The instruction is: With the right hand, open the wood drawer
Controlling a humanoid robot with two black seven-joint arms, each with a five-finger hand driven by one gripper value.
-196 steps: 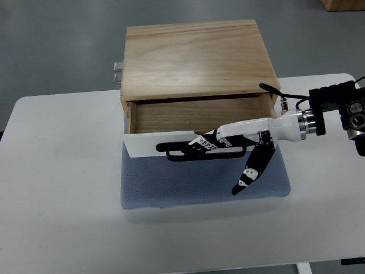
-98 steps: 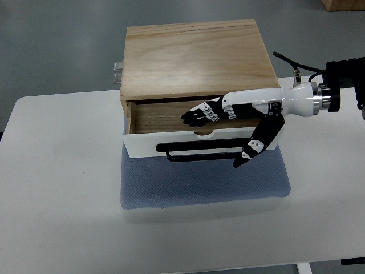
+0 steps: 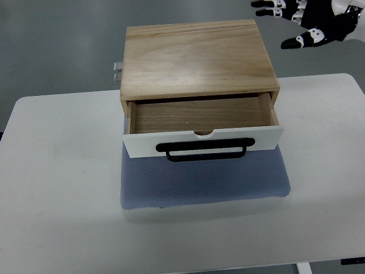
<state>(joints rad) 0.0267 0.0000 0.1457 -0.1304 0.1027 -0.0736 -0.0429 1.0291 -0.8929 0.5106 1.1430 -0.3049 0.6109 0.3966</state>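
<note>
Top view: drawer [image 3: 202, 123] stands pulled out of the wood box [image 3: 197, 57], empty inside, white front and black handle [image 3: 203, 149] facing near, over the blue mat [image 3: 205, 182] on the worktop [image 3: 57, 188]. My right hand [image 3: 305, 20] hovers at the far right corner, fingers [image 3: 268, 4] released, spread, grasping nothing, well apart from the drawer. Judgement: the opening step looks done; next move calls only for parking the arm clear.

One wooden box [image 3: 197, 57], one drawer [image 3: 202, 140], one mat [image 3: 202, 182], one table [image 3: 57, 188].
</note>
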